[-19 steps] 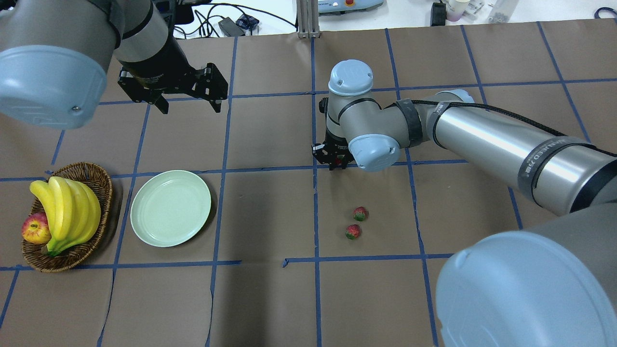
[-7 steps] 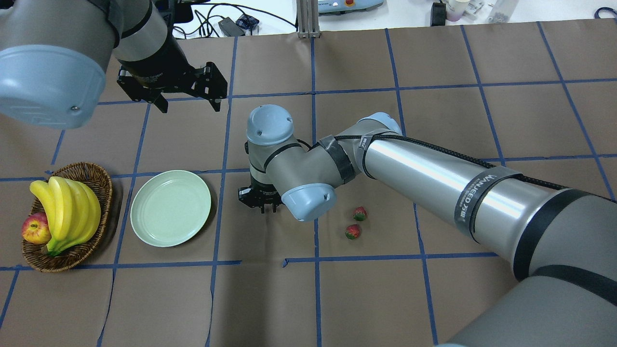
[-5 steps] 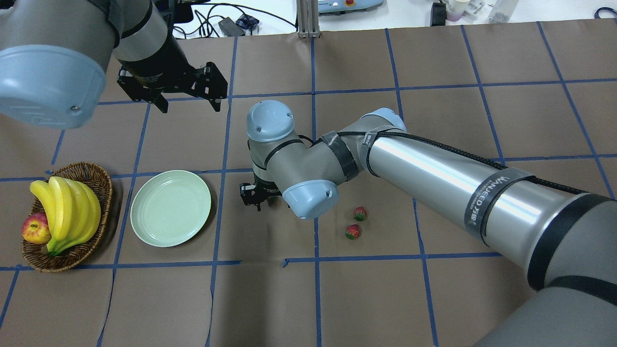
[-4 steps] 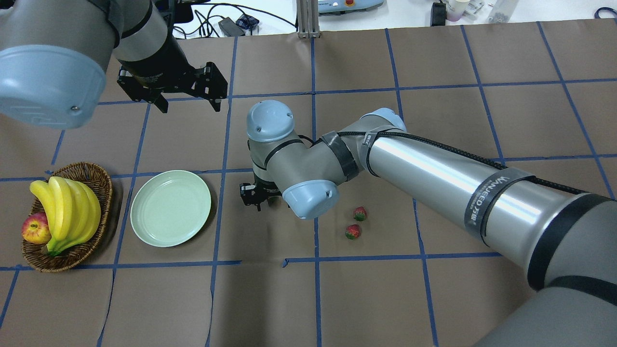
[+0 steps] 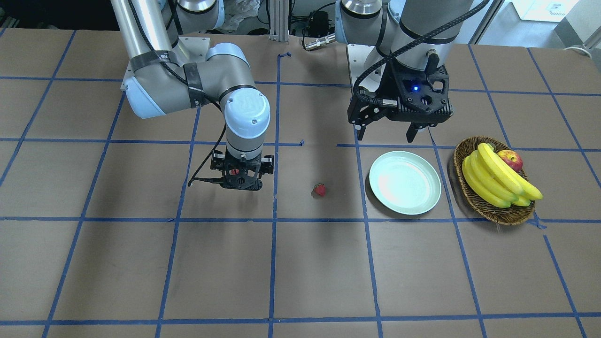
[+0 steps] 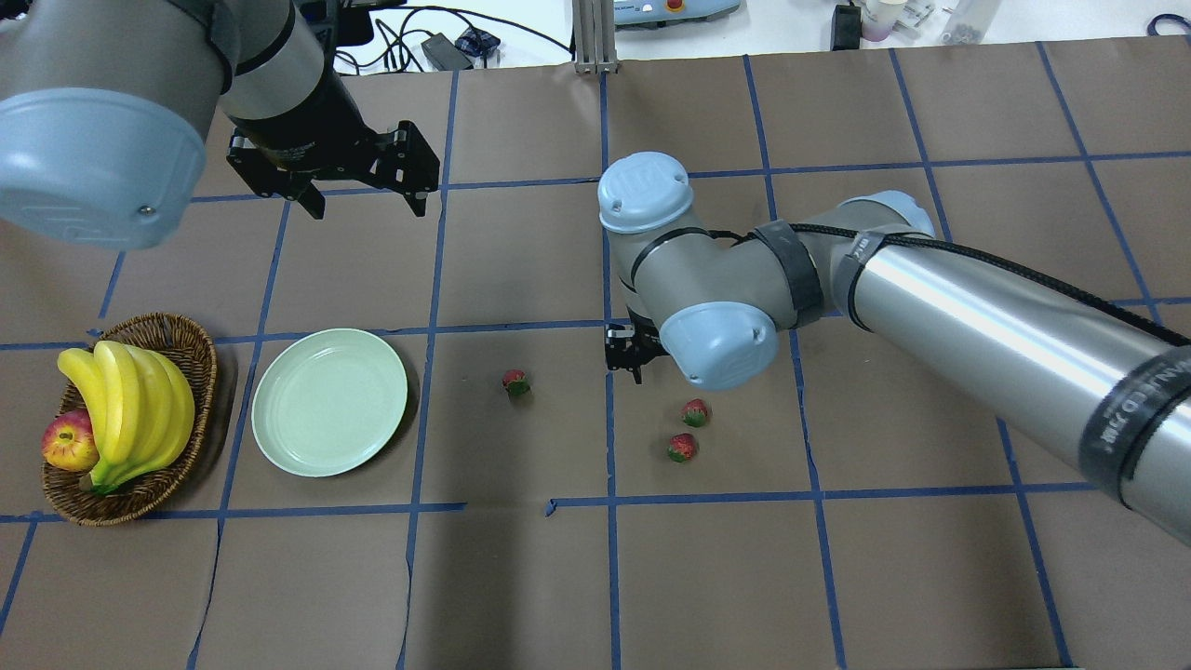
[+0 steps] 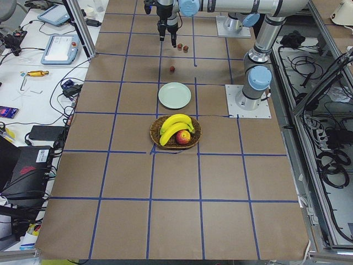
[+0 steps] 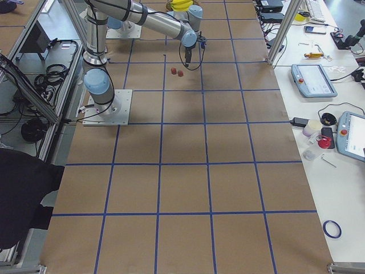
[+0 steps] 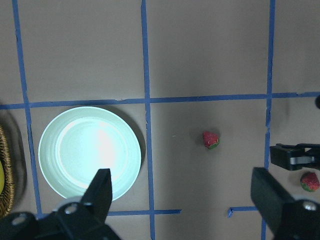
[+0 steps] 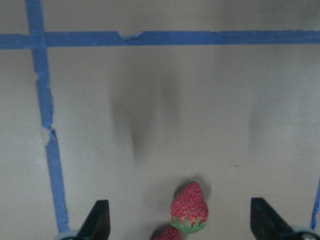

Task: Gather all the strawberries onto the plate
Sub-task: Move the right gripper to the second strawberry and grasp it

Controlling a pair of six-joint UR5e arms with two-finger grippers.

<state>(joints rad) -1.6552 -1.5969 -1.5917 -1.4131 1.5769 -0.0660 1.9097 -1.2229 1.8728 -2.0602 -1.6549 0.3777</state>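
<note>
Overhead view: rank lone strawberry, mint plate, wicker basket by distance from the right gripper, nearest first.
From the right gripper:
1. Small red strawberry with green cap, lying alone on the brown table toward the plate.
2. Round pale mint plate, further left.
3. Brown woven wicker basket, far left edge.

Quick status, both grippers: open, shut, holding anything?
Left gripper: open, empty, hovering beyond the plate.
Right gripper: open, empty, above two strawberries.

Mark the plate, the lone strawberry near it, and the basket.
plate (image 6: 279, 445), overhead exterior view, near rim.
lone strawberry (image 6: 515, 381), overhead exterior view, red body.
basket (image 6: 177, 330), overhead exterior view, woven far rim.
</note>
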